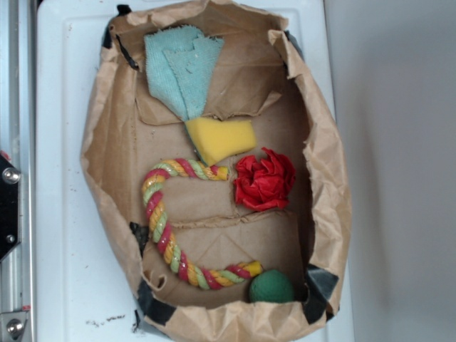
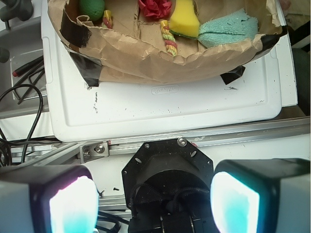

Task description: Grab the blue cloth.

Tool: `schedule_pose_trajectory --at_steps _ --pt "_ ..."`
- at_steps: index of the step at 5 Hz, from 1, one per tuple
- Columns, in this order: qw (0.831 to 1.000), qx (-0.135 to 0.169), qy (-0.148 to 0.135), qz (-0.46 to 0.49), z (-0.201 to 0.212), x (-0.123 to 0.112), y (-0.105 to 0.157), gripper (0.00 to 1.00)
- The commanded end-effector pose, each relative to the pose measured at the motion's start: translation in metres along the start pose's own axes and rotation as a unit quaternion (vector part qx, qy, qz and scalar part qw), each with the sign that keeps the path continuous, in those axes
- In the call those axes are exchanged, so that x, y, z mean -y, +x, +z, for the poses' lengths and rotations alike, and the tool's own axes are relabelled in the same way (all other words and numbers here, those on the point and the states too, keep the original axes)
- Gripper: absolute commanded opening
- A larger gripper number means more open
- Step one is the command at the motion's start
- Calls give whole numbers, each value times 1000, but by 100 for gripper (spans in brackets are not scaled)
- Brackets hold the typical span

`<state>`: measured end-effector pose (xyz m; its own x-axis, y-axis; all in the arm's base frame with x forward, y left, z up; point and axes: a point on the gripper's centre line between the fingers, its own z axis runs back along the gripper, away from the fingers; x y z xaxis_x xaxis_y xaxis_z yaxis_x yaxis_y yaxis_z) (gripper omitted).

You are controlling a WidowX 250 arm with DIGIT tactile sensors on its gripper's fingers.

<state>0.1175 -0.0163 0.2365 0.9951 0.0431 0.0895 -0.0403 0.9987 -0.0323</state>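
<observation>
Your tool (image 2: 153,201) stands spread wide and empty, its two glowing pads (image 2: 73,206) seen in the wrist view, parked over the rail well apart from the work. It does not appear in the exterior view.

The blue cloth (image 1: 182,65) lies bunched at one end of the brown paper bag (image 1: 100,128), partly against the bag's inner wall and touching the yellow sponge (image 1: 219,139) at its narrow end. A red rosette (image 1: 265,179), a rope toy (image 1: 164,228) and a green ball (image 1: 271,287) lie further along the bag, clear of the cloth. The bag sits on a white tray (image 1: 60,214).

You should clear the bag's rim, come down over the thick middle of the cloth, keep off the sponge, and close on a raised fold.
</observation>
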Motion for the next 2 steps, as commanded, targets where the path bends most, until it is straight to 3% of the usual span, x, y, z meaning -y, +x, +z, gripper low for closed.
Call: schedule_pose_trajectory --at_steps 1,2 --pt "1000 0 0 0 0 0 0 100" --pt "999 32 -3 41 1 -5 51 100"
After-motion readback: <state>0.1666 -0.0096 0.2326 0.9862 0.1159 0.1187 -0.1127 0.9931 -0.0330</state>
